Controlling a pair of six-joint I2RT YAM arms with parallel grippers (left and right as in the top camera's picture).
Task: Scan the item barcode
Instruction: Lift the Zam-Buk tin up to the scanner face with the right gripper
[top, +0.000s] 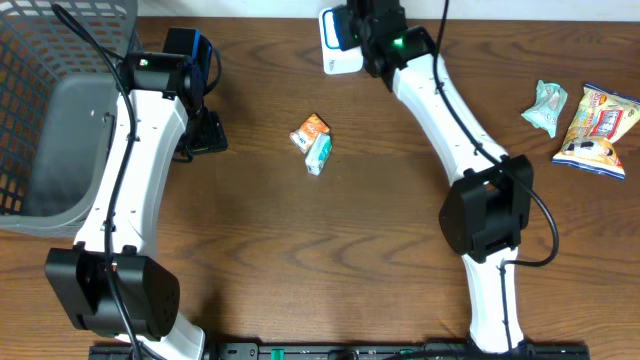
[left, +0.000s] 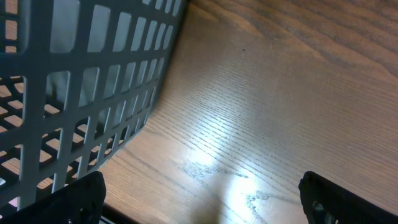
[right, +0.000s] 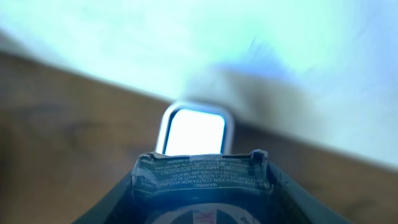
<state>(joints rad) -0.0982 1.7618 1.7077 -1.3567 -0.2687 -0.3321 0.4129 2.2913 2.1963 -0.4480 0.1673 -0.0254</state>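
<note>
Overhead, the right gripper (top: 366, 38) hangs at the scanner (top: 336, 52) by the far edge, its load hidden. The right wrist view shows it closed on a packet (right: 202, 177) facing the scanner's lit window. The left gripper (left: 205, 200) gapes wide, empty, beside the basket (left: 93, 93) at left.

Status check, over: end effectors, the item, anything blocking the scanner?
Left end effector open, empty, beside basket. Right end effector shut on packet, up at the scanner. Nothing seen between packet and scanner.
</note>
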